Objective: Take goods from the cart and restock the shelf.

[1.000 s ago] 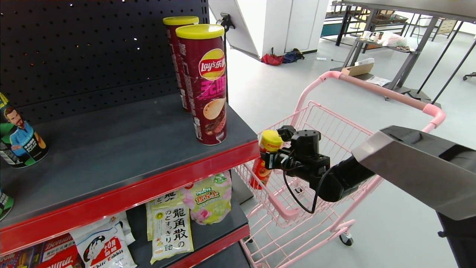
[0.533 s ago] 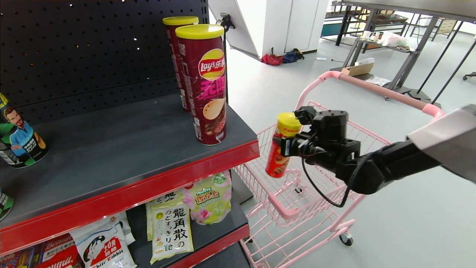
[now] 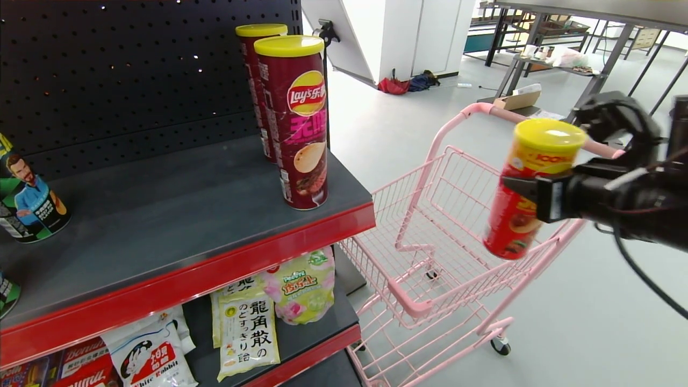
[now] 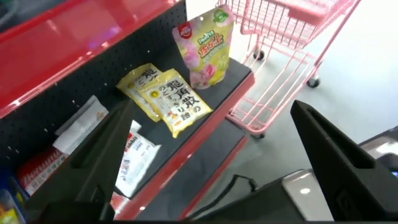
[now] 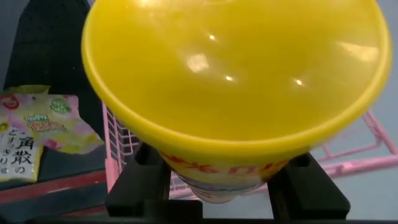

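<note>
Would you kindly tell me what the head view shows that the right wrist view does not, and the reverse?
Only the head view: two tall maroon tubes standing on the upper shelf, the cart's pink handle, and the red can's full tilted body.
Only the right wrist view: both fingers of the right pincer, one on each side of the can just under its lid.
Both: the can's yellow lid, the pink cart's wire basket, and the pale green sweet bag on the lower shelf.
</note>
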You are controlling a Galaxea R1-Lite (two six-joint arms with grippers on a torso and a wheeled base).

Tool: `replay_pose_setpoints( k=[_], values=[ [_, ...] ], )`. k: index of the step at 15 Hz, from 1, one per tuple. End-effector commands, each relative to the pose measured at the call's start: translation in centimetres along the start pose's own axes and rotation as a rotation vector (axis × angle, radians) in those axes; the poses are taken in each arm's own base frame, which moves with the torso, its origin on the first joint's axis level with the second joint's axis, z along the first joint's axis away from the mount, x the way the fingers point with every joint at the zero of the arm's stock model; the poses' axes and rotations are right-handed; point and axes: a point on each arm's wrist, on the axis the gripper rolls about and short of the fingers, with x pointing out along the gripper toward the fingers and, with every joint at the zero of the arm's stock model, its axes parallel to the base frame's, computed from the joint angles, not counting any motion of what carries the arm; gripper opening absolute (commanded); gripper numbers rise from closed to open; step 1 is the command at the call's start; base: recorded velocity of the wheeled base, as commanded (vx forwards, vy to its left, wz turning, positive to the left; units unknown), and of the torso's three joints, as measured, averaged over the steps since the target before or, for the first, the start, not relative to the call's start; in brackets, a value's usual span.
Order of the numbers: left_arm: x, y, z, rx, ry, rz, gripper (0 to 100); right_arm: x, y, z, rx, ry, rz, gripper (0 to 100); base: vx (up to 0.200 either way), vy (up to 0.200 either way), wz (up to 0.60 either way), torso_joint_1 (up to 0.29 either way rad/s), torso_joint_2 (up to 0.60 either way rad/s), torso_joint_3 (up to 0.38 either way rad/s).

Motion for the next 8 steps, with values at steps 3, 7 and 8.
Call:
replay_pose_setpoints(
  k=[3,7,8],
  values=[
    [-0.4,0.0,0.6,-0.048,0.041,0.036,100,-14.3,-3.4,-6.7,-0.076,-0.018,-0.19,0,0.0,0.0,0.0,0.0,0.0,0.0],
    [-0.8,0.3,-0.1,-0.026,0.031,0.205,100,-15.9,-3.9,-8.4,-0.048,-0.007,-0.286,0,0.0,0.0,0.0,0.0,0.0,0.0],
    [-0.8,0.2,-0.2,-0.014,0.024,0.2,100,-16.1,-3.9,-8.8,-0.048,-0.007,-0.285,0,0.0,0.0,0.0,0.0,0.0,0.0]
  ],
)
